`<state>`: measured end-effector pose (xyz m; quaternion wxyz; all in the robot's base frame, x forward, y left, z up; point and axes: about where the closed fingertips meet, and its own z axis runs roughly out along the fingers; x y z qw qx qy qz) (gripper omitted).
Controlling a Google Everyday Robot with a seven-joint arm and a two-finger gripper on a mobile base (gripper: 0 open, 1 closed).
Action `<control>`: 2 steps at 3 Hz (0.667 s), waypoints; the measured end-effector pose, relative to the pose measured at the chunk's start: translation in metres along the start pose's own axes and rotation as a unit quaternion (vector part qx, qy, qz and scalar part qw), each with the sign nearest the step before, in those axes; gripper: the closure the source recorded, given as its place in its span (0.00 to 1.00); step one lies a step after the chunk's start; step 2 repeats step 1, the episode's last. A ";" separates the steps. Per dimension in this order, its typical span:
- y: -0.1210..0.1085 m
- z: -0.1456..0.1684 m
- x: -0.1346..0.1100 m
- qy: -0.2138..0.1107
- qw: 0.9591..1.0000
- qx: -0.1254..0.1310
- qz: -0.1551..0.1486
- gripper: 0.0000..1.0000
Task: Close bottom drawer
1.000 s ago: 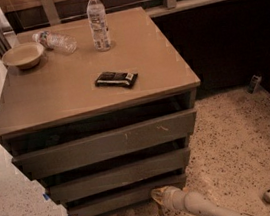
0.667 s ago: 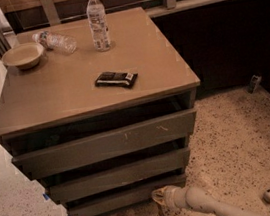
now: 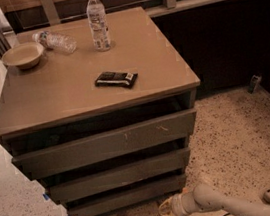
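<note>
While the gripper (image 3: 166,209), its grip state indeterminate, sits low beside the right end of the bottom drawer (image 3: 125,197) at the cabinet's (image 3: 72,91) base, press its front squarely inward.

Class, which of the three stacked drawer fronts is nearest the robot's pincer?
The bottom drawer, the slimmest front, lowest of the three. The pincer sits near the floor by its right end; the middle drawer and top drawer lie higher.
</note>
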<state>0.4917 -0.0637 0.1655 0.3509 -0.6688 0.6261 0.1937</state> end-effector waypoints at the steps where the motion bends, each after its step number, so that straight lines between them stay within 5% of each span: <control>1: 0.007 0.001 -0.002 -0.003 1.000 -0.011 0.010 0.84; 2: 0.007 0.001 -0.002 -0.003 1.000 -0.011 0.010 0.84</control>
